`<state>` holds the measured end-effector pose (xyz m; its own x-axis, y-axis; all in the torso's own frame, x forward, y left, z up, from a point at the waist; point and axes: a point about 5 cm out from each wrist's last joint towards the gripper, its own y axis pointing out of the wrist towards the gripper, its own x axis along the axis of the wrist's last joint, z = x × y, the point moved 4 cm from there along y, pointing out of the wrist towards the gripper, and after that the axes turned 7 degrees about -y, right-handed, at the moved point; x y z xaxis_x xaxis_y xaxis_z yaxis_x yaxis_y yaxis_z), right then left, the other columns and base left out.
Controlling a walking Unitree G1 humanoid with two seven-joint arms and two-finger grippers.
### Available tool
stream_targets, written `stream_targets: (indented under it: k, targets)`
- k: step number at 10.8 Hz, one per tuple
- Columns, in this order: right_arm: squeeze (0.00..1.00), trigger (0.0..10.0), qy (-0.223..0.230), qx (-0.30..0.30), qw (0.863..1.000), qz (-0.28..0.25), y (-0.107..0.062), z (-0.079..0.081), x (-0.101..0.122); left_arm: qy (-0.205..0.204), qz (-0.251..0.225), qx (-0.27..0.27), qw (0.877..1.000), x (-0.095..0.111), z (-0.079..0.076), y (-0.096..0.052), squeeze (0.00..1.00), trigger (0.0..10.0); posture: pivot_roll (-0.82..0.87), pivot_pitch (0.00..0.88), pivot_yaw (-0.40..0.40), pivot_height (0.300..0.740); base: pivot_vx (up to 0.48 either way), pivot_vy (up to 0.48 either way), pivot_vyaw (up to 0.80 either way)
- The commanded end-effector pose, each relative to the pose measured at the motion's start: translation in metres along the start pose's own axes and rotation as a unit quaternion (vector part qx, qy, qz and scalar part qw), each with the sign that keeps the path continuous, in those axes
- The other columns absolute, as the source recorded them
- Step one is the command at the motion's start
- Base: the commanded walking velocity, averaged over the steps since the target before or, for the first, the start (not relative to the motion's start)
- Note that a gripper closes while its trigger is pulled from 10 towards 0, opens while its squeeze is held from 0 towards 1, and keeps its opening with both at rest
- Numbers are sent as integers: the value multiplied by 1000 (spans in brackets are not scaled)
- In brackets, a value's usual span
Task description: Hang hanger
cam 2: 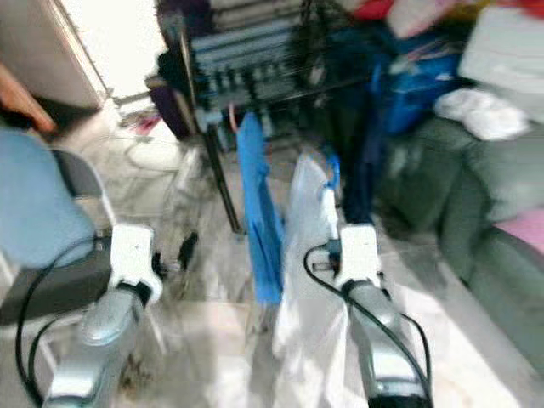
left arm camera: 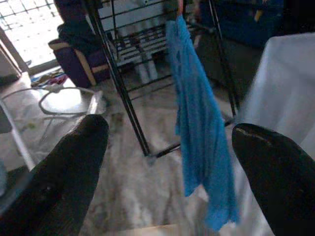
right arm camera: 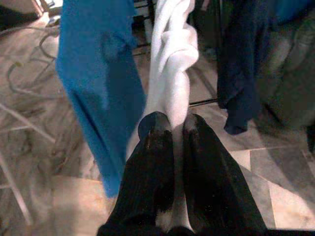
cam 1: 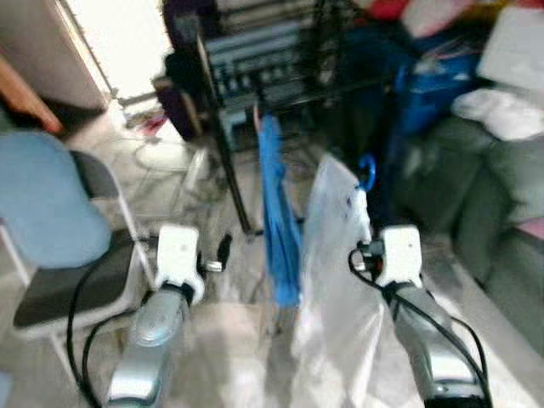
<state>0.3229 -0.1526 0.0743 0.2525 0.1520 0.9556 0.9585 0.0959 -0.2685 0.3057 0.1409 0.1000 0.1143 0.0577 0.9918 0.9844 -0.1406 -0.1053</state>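
By the drying rack, right gripper pinches the white garment.

Blurred head views, window glare (blown out)

Left arm: silver metallic forearm casing, rounded in section, ending in a white box-shaped wrist housing. A thick black cable loops out from the housing and runs back along the forearm.

Right arm: same silver casing and white wrist housing, with black cables looping at the wrist and trailing down the forearm.

Left end effector: two long black fingers with rounded tips and a matte, faintly ribbed surface.

Right end effector: two matching black fingers, ribbed lengthwise, with pale scuffing near the tips.
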Motion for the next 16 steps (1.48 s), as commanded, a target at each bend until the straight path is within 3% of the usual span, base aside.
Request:
stream_targets:
  k: [1, 4, 13, 16]
  targets:
    - [0, 10000, -2, 14, 999, -40, 2, 9, 23, 0, -10, 2, 1000, 7, 5, 0, 0, 10000, -139, 0, 167, 740, 0, 0, 0]
    - [0, 10000, 2, 42, 998, -45, 3, 22, 24, -2, -15, -1, 1000, 7, 3, 1, 0, 10000, -122, 0, 142, 740, 0, 0, 0]
    - [0, 10000, -16, 64, 997, -46, 11, 27, 28, -11, -6, -4, 1000, -2, -5, -1, 0, 10000, -124, 0, 114, 740, 0, 0, 800]
    - [0, 10000, -28, 85, 995, -48, 20, 33, 29, -9, -13, 17, 1000, -6, -1, 3, 0, 10000, -96, 0, 77, 740, 0, -323, 800]
